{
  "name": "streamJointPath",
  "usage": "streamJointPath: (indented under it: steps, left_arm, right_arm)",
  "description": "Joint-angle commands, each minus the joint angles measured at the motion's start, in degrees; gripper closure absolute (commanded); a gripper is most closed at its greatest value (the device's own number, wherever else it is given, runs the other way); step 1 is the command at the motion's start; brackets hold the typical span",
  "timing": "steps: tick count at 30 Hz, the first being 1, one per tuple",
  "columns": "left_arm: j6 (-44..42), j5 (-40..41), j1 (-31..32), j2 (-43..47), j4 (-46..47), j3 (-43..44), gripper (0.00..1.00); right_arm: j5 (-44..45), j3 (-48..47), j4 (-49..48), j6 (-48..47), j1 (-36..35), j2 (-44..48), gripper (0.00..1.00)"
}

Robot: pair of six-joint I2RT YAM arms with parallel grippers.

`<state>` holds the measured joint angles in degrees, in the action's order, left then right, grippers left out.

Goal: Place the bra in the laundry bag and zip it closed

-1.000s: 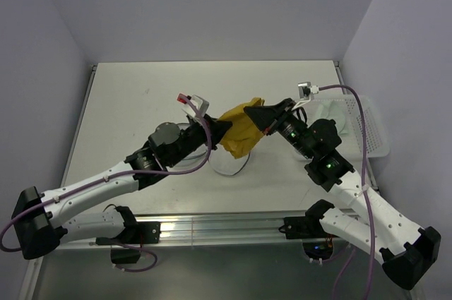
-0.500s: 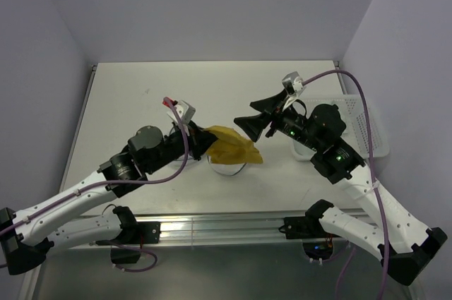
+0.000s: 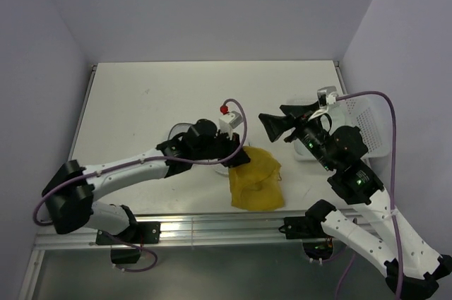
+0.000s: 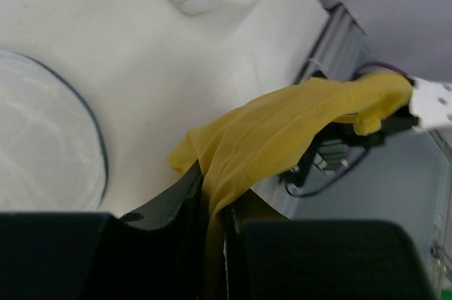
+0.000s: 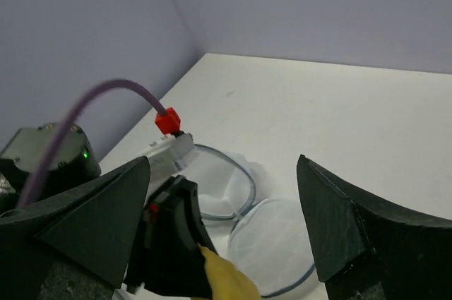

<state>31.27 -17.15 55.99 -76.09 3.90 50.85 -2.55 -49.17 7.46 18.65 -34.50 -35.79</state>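
Yellow bra pinched in our left gripper, bag lying open

We had the left gripper [image 4: 212,198] clamped on an edge of the yellow bra [image 3: 258,183], so the cloth hung slack at lower centre of the overhead frame, beside the open mesh laundry bag [image 5: 272,243], not in it. Our right gripper [image 3: 272,125] gaped wide and empty, right of centre, free to help, we judged.

My gripper [image 5: 224,166] was wide open. Below it, the laundry bag [image 5: 272,243] lay open on the table [image 5: 339,116]. By my left finger, the left gripper [image 5: 191,258] held the yellow bra [image 5: 226,282].
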Motion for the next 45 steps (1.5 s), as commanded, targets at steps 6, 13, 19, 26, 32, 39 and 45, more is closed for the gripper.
streamJointPath:
  steps: [6,13,19,26,32,39,45]
  left_arm:
    - [1.87,12.48,-10.26,-13.2,3.84,6.55,0.15]
    - [1.52,28.89,-13.62,1.97,-4.92,-1.89,0.09]
    - [3.97,44.92,-19.41,11.39,-19.26,-5.22,0.11]
    - [4.94,35.69,-26.28,7.46,-15.77,-10.07,0.21]
    - [5.12,42.54,-27.42,4.03,-12.43,-8.22,0.81]
    - [1.26,42.37,-36.2,2.89,-1.98,-10.16,0.87]
    - [-1.47,39.84,-41.3,0.95,2.5,-11.9,0.81]
  right_arm:
    - [8.7,2.32,4.14,2.09,0.14,-2.52,0.11]
    - [-1.48,7.59,0.89,3.75,-0.04,-7.44,0.19]
    - [-4.39,13.47,-1.92,5.25,-0.92,-13.6,0.25]
    - [-4.92,16.21,-4.65,5.95,-2.32,-18.43,0.25]
    - [-2.73,18.05,-7.29,7.71,-3.82,-22.47,0.26]
    - [1.49,18.93,-10.98,11.05,-4.78,-28.54,0.26]
    - [5.35,16.65,-10.02,10.0,-4.87,-31.79,0.25]
